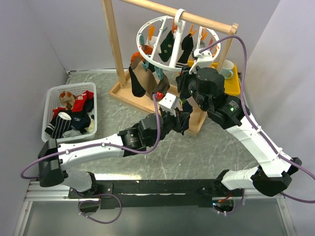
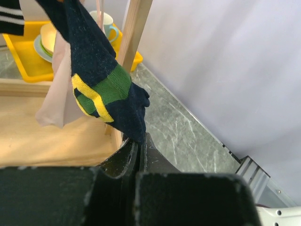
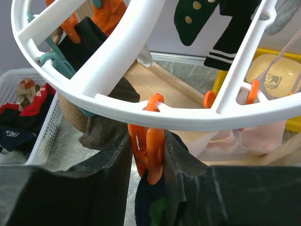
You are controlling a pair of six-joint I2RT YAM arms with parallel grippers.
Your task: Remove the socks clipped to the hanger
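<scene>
The white ring hanger (image 1: 173, 43) hangs from the wooden rack with several socks clipped to it, among them black, brown (image 1: 147, 78) and pale pink (image 2: 56, 96) ones. A navy sock with green and yellow stripes (image 2: 101, 89) hangs from an orange clothespin (image 3: 149, 141). My right gripper (image 3: 148, 141) is shut on that clothespin just under the ring (image 3: 141, 101), squeezing it from both sides. My left gripper (image 2: 140, 143) is shut on the navy sock's toe, lower down (image 1: 181, 120). The sock's top also shows below the clothespin in the right wrist view (image 3: 155, 202).
The wooden frame rack (image 1: 114, 49) stands on a wooden base (image 1: 130, 96). A white mesh basket (image 1: 51, 96) holding several socks is at the left. A yellow tray (image 1: 232, 83) with a cup and bowl sits behind the rack at the right.
</scene>
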